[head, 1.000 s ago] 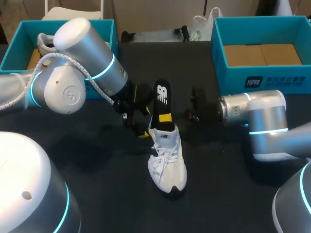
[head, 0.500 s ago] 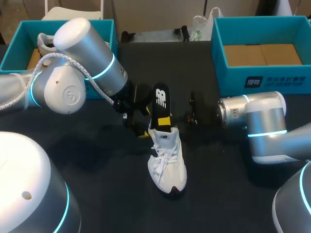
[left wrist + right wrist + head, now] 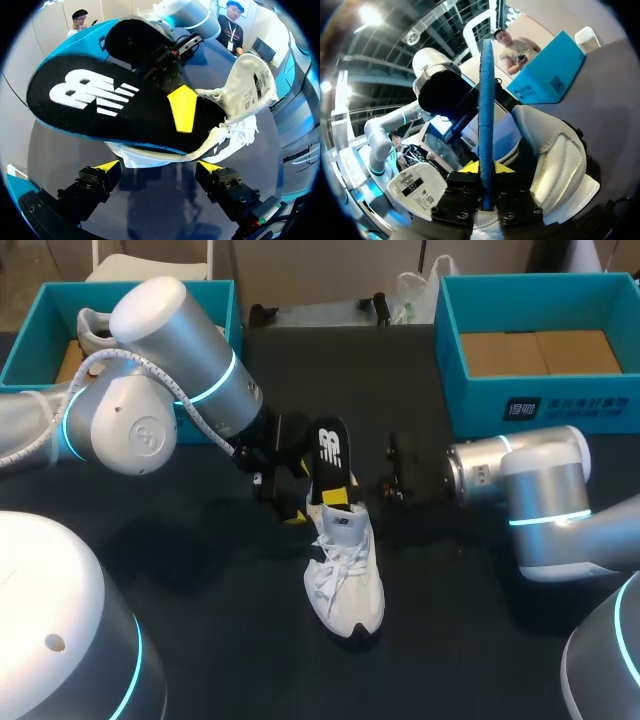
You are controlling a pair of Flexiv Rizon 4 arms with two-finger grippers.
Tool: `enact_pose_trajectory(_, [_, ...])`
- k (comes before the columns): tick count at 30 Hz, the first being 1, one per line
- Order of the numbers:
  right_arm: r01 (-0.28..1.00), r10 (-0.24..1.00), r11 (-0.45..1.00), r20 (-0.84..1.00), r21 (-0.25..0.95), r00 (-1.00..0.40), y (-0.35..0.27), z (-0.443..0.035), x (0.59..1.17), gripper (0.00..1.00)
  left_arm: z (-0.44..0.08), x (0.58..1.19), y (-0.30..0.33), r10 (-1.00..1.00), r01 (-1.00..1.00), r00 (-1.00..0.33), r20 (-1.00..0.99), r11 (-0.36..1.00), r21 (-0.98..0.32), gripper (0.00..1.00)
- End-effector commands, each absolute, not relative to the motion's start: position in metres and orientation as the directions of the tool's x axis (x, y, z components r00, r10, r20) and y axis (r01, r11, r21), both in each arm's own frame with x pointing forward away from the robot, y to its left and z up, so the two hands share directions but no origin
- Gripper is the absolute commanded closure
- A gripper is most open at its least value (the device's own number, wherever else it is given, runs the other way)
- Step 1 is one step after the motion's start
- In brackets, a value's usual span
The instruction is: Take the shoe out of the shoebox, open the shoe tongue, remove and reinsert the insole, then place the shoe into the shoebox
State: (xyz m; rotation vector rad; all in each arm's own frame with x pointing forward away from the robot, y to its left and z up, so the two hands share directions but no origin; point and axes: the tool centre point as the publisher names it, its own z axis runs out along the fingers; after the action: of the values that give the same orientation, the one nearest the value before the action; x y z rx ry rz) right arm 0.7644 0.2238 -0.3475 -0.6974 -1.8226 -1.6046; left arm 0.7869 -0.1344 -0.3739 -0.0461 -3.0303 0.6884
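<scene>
A white shoe (image 3: 345, 575) lies mid-table with its toe toward me. A black insole (image 3: 328, 455) stands up out of its heel opening. My right gripper (image 3: 337, 497) comes in from the right and is shut on the insole's lower part. In the right wrist view the insole (image 3: 486, 100) runs edge-on between the fingers of that gripper (image 3: 486, 192), with the shoe's white collar (image 3: 555, 155) beside it. My left gripper (image 3: 289, 492) stands open just left of the heel. In its own view that gripper (image 3: 159, 167) straddles bare table below the insole (image 3: 100, 100) and the shoe (image 3: 245, 95).
A teal shoebox (image 3: 25, 352) at the back left holds another white shoe (image 3: 92, 330). A second teal shoebox (image 3: 520, 405) stands at the back right, close behind my right arm, with only its brown floor showing inside.
The insole has sunk lower into the shoe and leans a little more to the left. My right arm has shifted slightly left. The left arm has kept still.
</scene>
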Motion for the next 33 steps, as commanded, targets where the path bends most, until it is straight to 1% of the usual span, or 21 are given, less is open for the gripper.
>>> enact_pose_trajectory(1, [0.719,0.01,0.135,0.725,0.681,-0.689,0.226,-0.341,0.762,0.79,-0.375,0.787,-0.134,0.037,0.022,-0.999,0.025,0.901,-0.433,0.0])
enact_pose_trajectory(5, [0.702,0.013,0.136,0.708,0.699,-0.706,0.226,-0.335,0.762,0.75,-0.375,0.787,-0.134,0.037,0.022,-0.999,0.025,0.901,-0.433,0.0])
enact_pose_trajectory(12, [0.679,0.018,0.125,0.682,0.724,-0.731,0.225,-0.324,0.766,0.73,-0.375,0.787,-0.134,0.037,0.022,-0.999,0.025,0.901,-0.433,0.0])
enact_pose_trajectory(13, [0.677,0.017,0.121,0.68,0.726,-0.733,0.225,-0.323,0.767,0.72,-0.375,0.787,-0.134,0.037,0.022,-0.999,0.025,0.901,-0.433,0.0])
enact_pose_trajectory(15, [0.673,0.015,0.115,0.676,0.73,-0.736,0.225,-0.321,0.77,0.63,-0.375,0.787,-0.134,0.037,0.022,-0.999,0.025,0.901,-0.433,0.0])
enact_pose_trajectory(16, [0.671,0.012,0.112,0.675,0.733,-0.738,0.225,-0.32,0.772,0.64,-0.375,0.787,-0.134,0.037,0.022,-0.999,0.025,0.901,-0.433,0.0])
enact_pose_trajectory(19, [0.667,0.007,0.104,0.67,0.738,-0.743,0.226,-0.318,0.777,0.68,-0.375,0.787,-0.134,0.037,0.022,-0.999,0.025,0.901,-0.433,0.0])
enact_pose_trajectory(21, [0.665,0.003,0.101,0.668,0.74,-0.744,0.228,-0.317,0.78,0.76,-0.375,0.787,-0.134,0.037,0.022,-0.999,0.025,0.901,-0.433,0.0])
enact_pose_trajectory(23, [0.663,0.002,0.097,0.666,0.742,-0.746,0.229,-0.315,0.783,0.8,-0.375,0.787,-0.134,0.037,0.022,-0.999,0.025,0.901,-0.433,0.0])
enact_pose_trajectory(25, [0.662,0.002,0.092,0.664,0.744,-0.747,0.23,-0.315,0.786,0.82,-0.375,0.787,-0.134,0.037,0.022,-0.999,0.025,0.901,-0.433,0.0])
enact_pose_trajectory(27, [0.661,0.004,0.082,0.663,0.746,-0.749,0.231,-0.314,0.788,0.8,-0.375,0.787,-0.134,0.037,0.022,-0.999,0.025,0.901,-0.433,0.0])
enact_pose_trajectory(30, [0.66,0.007,0.072,0.661,0.748,-0.75,0.231,-0.314,0.79,0.84,-0.375,0.787,-0.134,0.037,0.022,-0.999,0.025,0.901,-0.433,0.0])
enact_pose_trajectory(31, [0.661,0.013,0.069,0.662,0.747,-0.749,0.231,-0.314,0.791,0.88,-0.375,0.787,-0.134,0.037,0.022,-0.999,0.025,0.901,-0.433,0.0])
enact_pose_trajectory(33, [0.664,0.019,0.055,0.664,0.746,-0.747,0.231,-0.315,0.792,0.99,-0.375,0.787,-0.134,0.037,0.022,-0.999,0.025,0.901,-0.433,0.0])
